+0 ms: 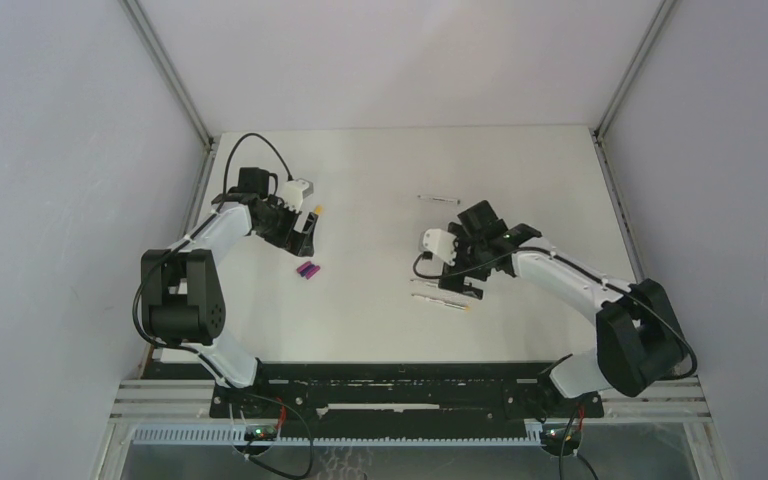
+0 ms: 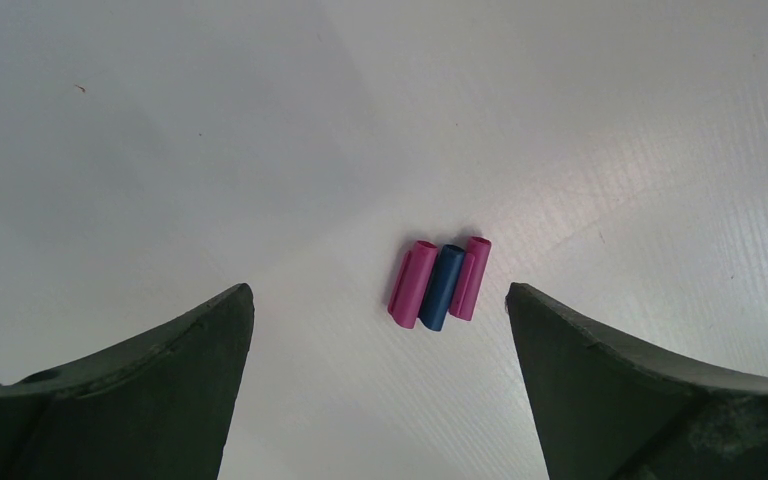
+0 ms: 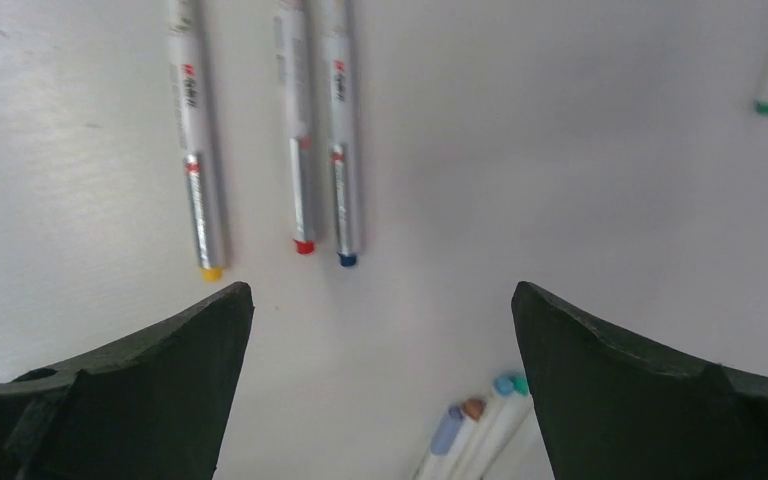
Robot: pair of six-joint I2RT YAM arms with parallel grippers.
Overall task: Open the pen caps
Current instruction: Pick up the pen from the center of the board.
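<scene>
Pen caps [image 2: 440, 285]: three are off (magenta, blue, magenta), laid touching side by side on the table [image 2: 160, 150]. They are framed between the fingers of the left gripper [image 2: 378, 295], jaws spread wide, nothing held. Right gripper [image 3: 380, 295] likewise spread and empty, poised over the pens [image 3: 305, 130]. Step judged: between pens. Next, a still-capped pen is to be picked, barrel and cap gripped separately and pulled apart along its axis.

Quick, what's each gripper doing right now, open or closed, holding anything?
Left gripper: open, holding nothing, pen caps below it.
Right gripper: open, holding nothing, pens below it.
</scene>
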